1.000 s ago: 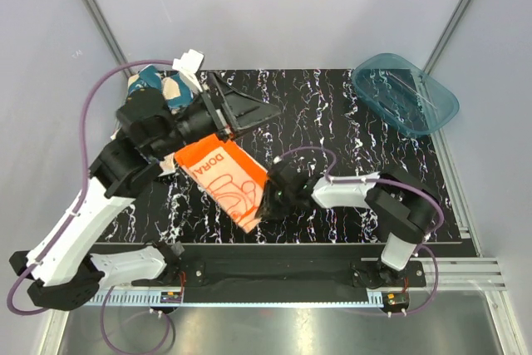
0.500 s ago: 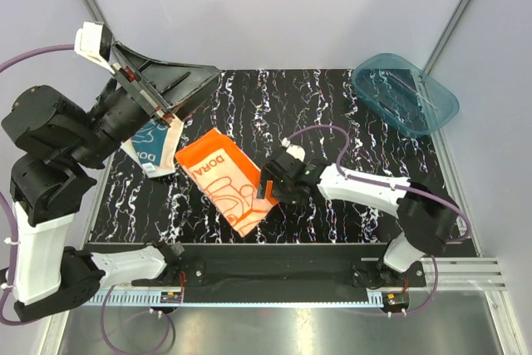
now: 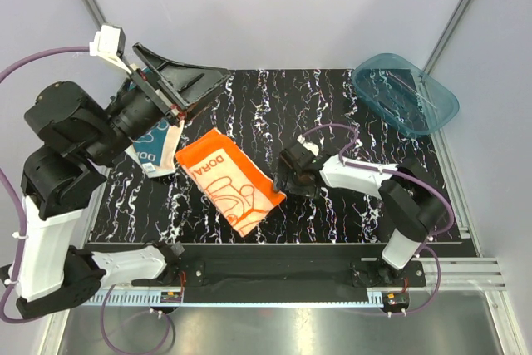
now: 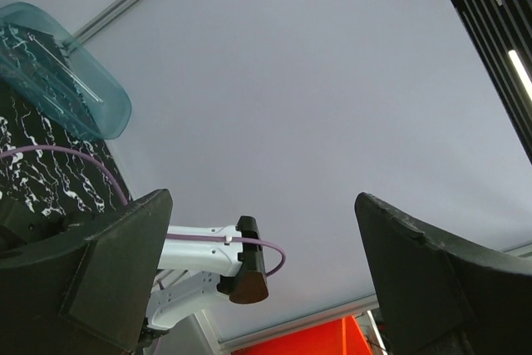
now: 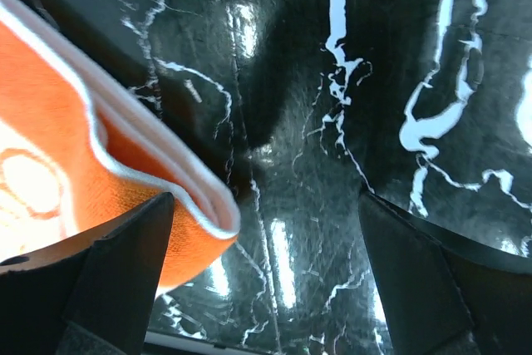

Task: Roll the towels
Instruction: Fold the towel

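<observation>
2 towels lie unrolled on the desk, and both sets of jaws are spread and hold nothing.

The bright orange cloth towel with cream line print (image 3: 229, 180) lies slantwise on the black white-veined desk (image 3: 332, 114), near its front edge. The right gripper (image 3: 287, 176) sits low at this towel's right corner, jaws spread, the cream-edged fold just beside 1 finger. The teal-blue patterned towel (image 3: 156, 149) lies at the desk's left side, partly hidden under the left arm. The left gripper (image 4: 262, 201) is raised, jaws wide. A translucent teal plastic tub (image 3: 405, 93) stands at the far right corner.
</observation>
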Available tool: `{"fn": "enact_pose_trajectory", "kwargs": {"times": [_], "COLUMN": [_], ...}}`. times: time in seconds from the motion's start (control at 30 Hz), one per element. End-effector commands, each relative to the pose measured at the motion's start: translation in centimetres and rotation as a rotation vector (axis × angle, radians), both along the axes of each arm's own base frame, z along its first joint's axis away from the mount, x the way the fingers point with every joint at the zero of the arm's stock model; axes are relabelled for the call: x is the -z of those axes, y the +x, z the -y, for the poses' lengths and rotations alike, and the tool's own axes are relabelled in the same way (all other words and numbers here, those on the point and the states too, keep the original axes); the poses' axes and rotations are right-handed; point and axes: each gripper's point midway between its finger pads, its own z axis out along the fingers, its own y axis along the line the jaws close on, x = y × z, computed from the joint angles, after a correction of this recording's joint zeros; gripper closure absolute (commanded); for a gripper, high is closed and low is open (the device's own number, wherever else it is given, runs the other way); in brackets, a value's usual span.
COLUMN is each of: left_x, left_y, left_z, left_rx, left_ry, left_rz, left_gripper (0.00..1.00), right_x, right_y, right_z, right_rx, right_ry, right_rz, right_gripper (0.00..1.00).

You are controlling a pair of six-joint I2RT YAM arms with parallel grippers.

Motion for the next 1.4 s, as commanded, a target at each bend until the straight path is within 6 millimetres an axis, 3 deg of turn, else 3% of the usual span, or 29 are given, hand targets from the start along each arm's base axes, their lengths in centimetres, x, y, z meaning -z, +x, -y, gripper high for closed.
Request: {"fn": "enact_pose_trajectory", "kwargs": {"times": [0.0,0.13,0.27,0.37,0.4,0.5,0.57,0.6,0.63,0.7,0.73,0.8,0.83,0.9,1.03,1.17,1.23,1.27,1.3,1.33,1.37], "left_x": [-0.6,-0.9,0.3,1.7,2.9,6.4,8.6,9.1,11.4,13.3,15.7,17.5,20.5,21.5,27.0,33.3,36.2,37.5,37.3,38.2,38.7], "left_y": [0.0,0.1,0.6,0.8,1.2,2.0,2.4,2.7,3.2,3.3,3.7,3.5,3.7,3.1,2.9,2.5,2.0,1.7,1.6,1.4,1.3], "left_z": [0.9,1.2,0.8,1.1,1.2,1.2,1.1,0.2,0.2,-0.9,-0.9,-2.0,-2.0,-2.5,-1.9,-0.4,-0.3,0.0,0.3,0.4,0.6], "left_rx": [0.037,0.046,0.009,0.014,0.003,-0.03,-0.047,-0.093,-0.111,-0.152,-0.162,-0.19,-0.188,-0.184,-0.123,-0.01,0.015,0.026,0.025,0.026,0.028], "left_ry": [-0.026,-0.027,-0.013,0.004,0.028,0.094,0.155,0.169,0.216,0.273,0.327,0.368,0.425,0.427,0.564,0.725,0.788,0.814,0.818,0.846,0.879], "left_rz": [0.015,0.016,0.0,-0.019,-0.043,-0.104,-0.116,-0.117,-0.146,-0.132,-0.151,-0.128,-0.15,-0.124,-0.156,-0.225,-0.239,-0.228,-0.205,-0.2,-0.183], "left_gripper": [0.01,0.01,0.01,0.01,0.01,0.01,0.01,0.01,0.01,0.01,0.01,0.01,0.01,0.01,0.01,0.01,0.01,0.01,0.01,0.01,0.01], "right_x": [-0.2,0.2,0.8,1.3,1.5,2.1,2.2,2.2,2.2,2.3,2.3,2.4,2.4,2.5,2.5,1.8,1.3,0.2,-0.4,-0.9,-2.5], "right_y": [1.2,0.8,0.7,0.3,0.1,-0.4,-0.8,-0.9,-1.0,-1.3,-1.4,-2.0,-2.4,-2.6,-3.9,-5.0,-5.4,-5.1,-5.0,-5.3,-4.9], "right_z": [-1.8,-2.9,-3.6,-3.9,-3.9,-3.7,-3.5,-3.4,-3.3,-2.6,-2.4,-1.5,-0.8,0.2,3.2,5.2,6.4,6.7,7.1,7.9,8.0], "right_rx": [-0.043,-0.063,-0.073,-0.084,-0.084,-0.079,-0.077,-0.073,-0.072,-0.065,-0.062,-0.05,-0.04,-0.008,0.063,0.109,0.127,0.137,0.146,0.153,0.158], "right_ry": [0.043,0.104,0.141,0.159,0.162,0.171,0.178,0.178,0.177,0.162,0.156,0.136,0.117,0.082,0.012,-0.016,-0.05,-0.05,-0.059,-0.087,-0.069], "right_rz": [0.027,0.01,0.006,-0.013,-0.019,-0.034,-0.041,-0.04,-0.039,-0.039,-0.04,-0.049,-0.056,-0.049,-0.059,-0.053,-0.051,-0.016,-0.002,-0.002,0.039], "right_gripper": [0.0,0.0,0.0,0.09,0.2,0.36,0.52,0.58,0.66,0.75,0.79,0.86,0.91,0.93,1.0,0.99,0.82,0.57,0.56,0.26,0.16]}}
